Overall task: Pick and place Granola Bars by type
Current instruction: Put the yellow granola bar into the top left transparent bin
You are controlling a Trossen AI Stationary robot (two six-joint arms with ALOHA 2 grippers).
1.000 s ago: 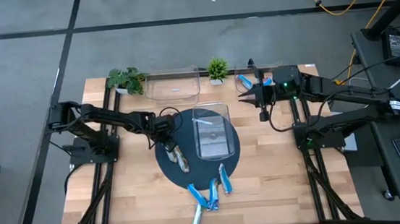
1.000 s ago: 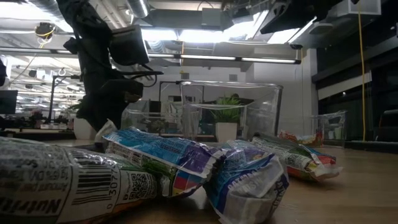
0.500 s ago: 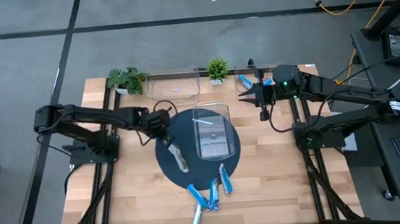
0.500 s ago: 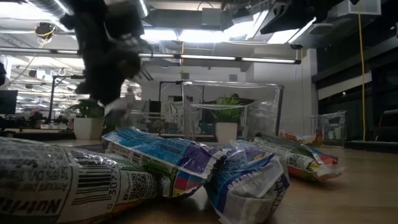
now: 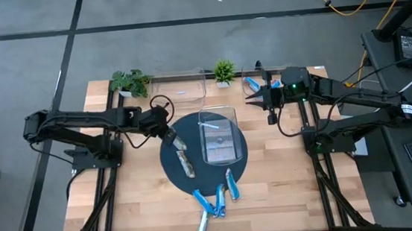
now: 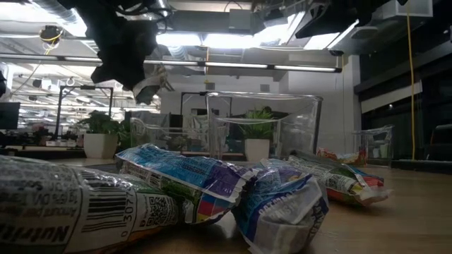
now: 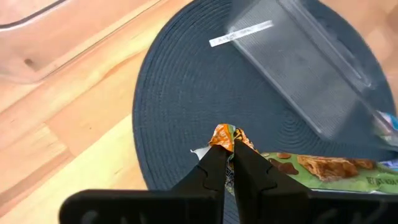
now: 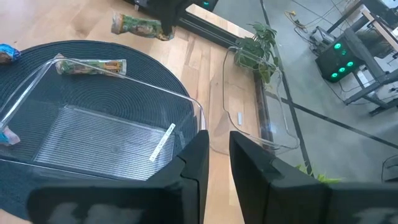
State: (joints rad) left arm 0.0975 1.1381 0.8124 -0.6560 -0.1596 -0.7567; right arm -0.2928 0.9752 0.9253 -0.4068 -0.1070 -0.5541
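mat (image 5: 171, 160): dark navy, ribbed concentric rings | held bar (image 7: 323, 168): green, brown granola print, orange end | lower-centre bars (image 5: 215, 201): bright blue | table (image 5: 287, 191): pale wood | plants (image 5: 224, 70): green

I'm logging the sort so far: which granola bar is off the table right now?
The green-and-orange bar, pinched at its end by the left tool above the mat's edge. The other brown bar and blue bars lie flat.

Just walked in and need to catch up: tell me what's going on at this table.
The robot is sorting granola bars. The left gripper is shut on a brown bar, holding it above the dark round mat, where another brown bar lies. A clear bin sits on the mat, and a few blue bars lie on the wood near the front edge. The right gripper waits at the back, near a small plant.
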